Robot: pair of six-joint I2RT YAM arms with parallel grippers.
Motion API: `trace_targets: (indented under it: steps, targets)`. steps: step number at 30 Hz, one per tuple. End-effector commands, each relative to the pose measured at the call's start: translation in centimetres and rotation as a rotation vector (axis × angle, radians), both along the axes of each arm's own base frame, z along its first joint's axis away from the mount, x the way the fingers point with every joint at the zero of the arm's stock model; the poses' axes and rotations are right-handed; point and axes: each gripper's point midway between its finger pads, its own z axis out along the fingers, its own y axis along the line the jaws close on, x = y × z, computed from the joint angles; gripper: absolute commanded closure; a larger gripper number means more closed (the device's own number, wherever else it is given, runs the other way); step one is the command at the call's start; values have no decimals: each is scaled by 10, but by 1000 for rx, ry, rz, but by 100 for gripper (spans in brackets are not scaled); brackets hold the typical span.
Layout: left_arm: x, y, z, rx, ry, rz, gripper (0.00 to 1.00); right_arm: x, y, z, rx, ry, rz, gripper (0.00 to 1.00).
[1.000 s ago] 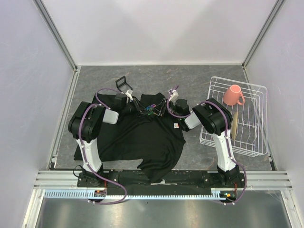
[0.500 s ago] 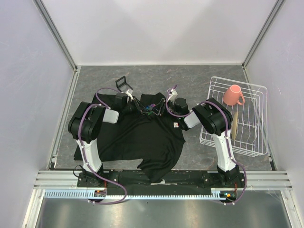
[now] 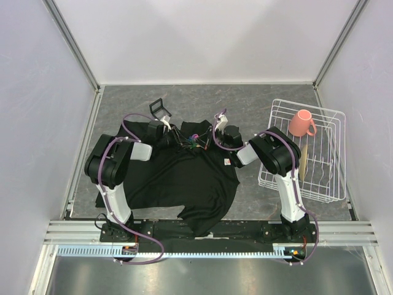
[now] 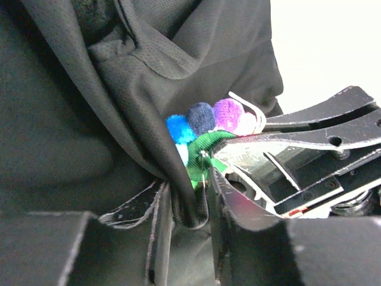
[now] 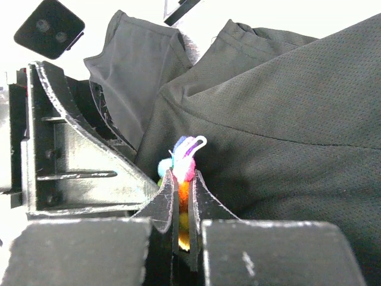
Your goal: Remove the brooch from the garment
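**Both grippers meet at the brooch**

Top view: one garment lies on the table, and its one brooch sits on the far part, between the left gripper and the right gripper. Compared with a second ago, the left arm has its elbow lower and further left, and the right gripper has edged left. One wire rack holds one pink cup.

Left wrist: the left gripper pinches a fold of the garment just beside the brooch.

Right wrist: the right gripper's jaws are clamped on the brooch, whose coloured tufts poke out above the fingertips
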Motion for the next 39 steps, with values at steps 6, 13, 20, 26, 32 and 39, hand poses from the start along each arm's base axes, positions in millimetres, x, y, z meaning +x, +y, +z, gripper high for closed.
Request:
trace_targets:
  steps: [6, 13, 20, 26, 32, 39]
  targets:
    - [-5, 19, 38, -119, -154, 1, 54, -17, 15, 32, 127, -72, 81, 100]
    - [-10, 17, 39, -254, -192, -30, 50, -20, 12, 44, 196, -87, 95, 100]
    - [-8, 13, 39, -333, -203, -67, 40, -23, 9, 51, 241, -95, 103, 100]
    - [-10, 12, 42, -337, -222, -80, 70, -25, 9, 50, 240, -87, 105, 83]
    - [-11, 13, 43, -326, -230, -82, 88, -24, 7, 45, 198, -78, 100, 61]
    - [-10, 14, 42, -303, -237, -80, 93, -19, 4, 36, 109, -76, 84, 53]
